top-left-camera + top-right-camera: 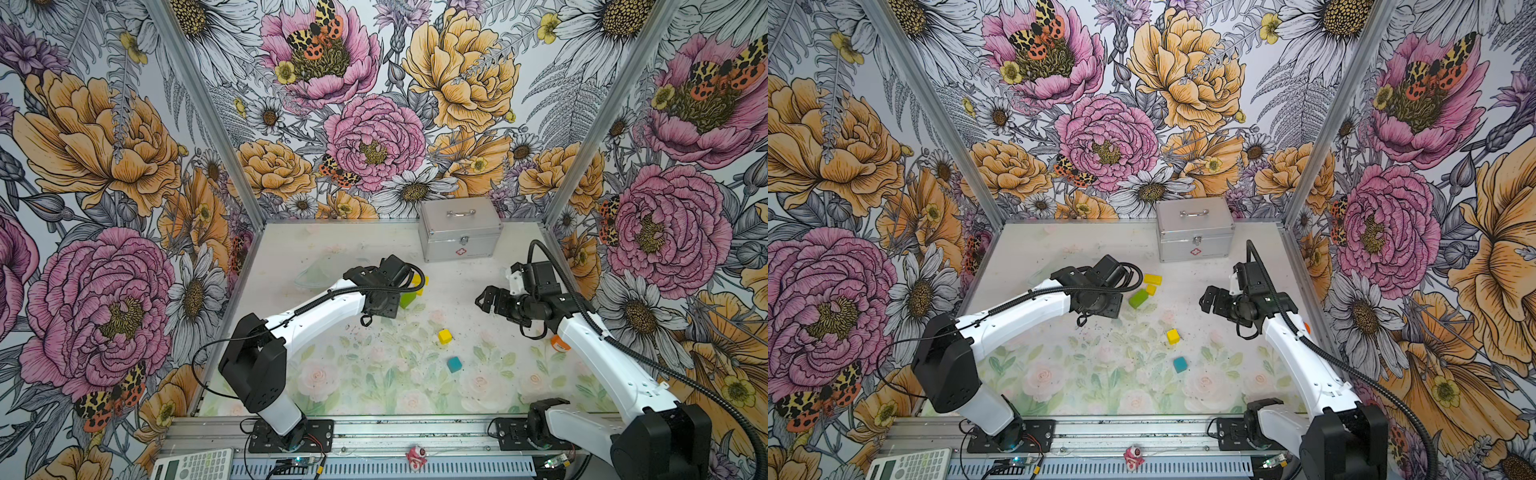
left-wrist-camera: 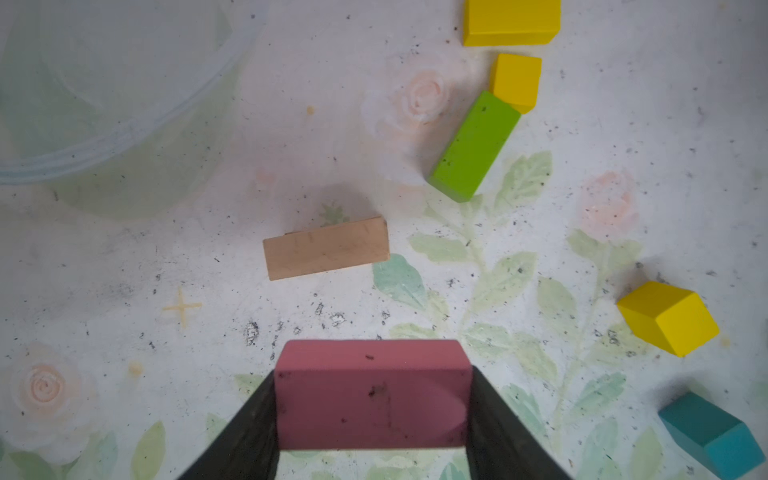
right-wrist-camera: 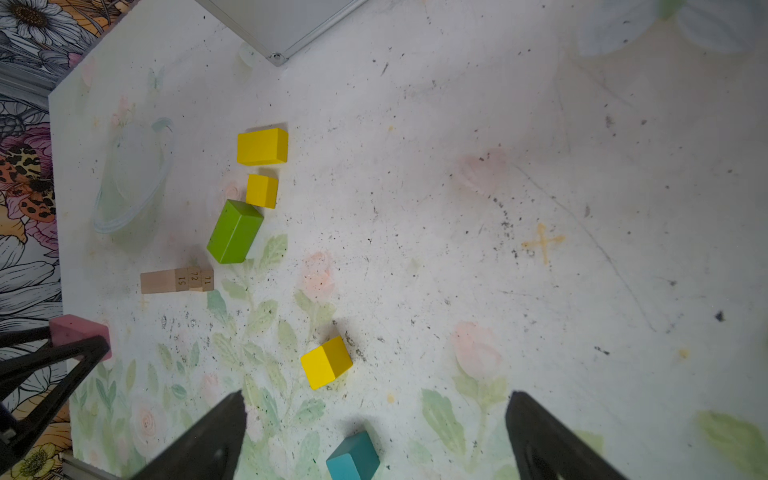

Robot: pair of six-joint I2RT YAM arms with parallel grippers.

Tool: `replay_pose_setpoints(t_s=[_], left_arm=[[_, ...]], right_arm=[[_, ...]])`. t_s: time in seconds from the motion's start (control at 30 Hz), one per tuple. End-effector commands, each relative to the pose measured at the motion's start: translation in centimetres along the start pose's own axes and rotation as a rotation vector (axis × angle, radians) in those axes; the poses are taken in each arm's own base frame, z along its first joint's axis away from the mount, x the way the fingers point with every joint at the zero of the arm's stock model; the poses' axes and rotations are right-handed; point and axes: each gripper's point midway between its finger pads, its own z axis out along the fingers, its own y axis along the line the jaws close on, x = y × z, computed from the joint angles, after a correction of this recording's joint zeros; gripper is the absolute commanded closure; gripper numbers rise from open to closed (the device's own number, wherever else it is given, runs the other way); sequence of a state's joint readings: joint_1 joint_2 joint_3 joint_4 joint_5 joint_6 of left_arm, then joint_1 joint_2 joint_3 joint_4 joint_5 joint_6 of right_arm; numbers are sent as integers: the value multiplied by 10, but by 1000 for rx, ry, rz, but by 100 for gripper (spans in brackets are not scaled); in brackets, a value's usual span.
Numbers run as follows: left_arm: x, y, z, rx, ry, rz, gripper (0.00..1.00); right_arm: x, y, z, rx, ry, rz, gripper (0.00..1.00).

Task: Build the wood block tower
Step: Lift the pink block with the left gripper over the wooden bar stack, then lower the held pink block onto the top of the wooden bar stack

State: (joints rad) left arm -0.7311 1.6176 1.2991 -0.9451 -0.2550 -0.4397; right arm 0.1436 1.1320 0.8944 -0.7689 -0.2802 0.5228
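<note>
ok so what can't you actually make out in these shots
pink slab and left gripper: hidden under the left arm's wrist in both top views
tan bars: also behind that arm there; the left wrist view does not show how many
teal cube: cut off by the right wrist view's edge
orange thing: mostly behind the right arm in a top view, cannot tell what it is
</note>
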Motion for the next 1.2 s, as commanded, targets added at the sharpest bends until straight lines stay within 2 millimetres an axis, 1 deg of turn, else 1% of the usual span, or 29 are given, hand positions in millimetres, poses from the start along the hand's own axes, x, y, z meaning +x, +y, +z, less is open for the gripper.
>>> replay_pose_setpoints(t_s=[0.0,0.13,0.2,0.67,1.0,1.17], left_arm=[[1,14,4,-35,11,-49,42],[0,24,19,-60,37,-91,43],[0,26,24,-64,46,-103,43],[-1,24,49,-79,82,-141,42],[-11,21,57,-87,71,-156,43],[-16,19,54,-80,59,-161,43]], right_arm=[[-3,3,5,-18,-6,-33,0],[-5,4,9,-21,-3,-39,0],[-5,4,10,-22,0,-42,0],[-3,0,19,-20,11,-56,0],[-5,1,17,-25,5,-56,0],[-4,0,18,-26,7,-55,0]])
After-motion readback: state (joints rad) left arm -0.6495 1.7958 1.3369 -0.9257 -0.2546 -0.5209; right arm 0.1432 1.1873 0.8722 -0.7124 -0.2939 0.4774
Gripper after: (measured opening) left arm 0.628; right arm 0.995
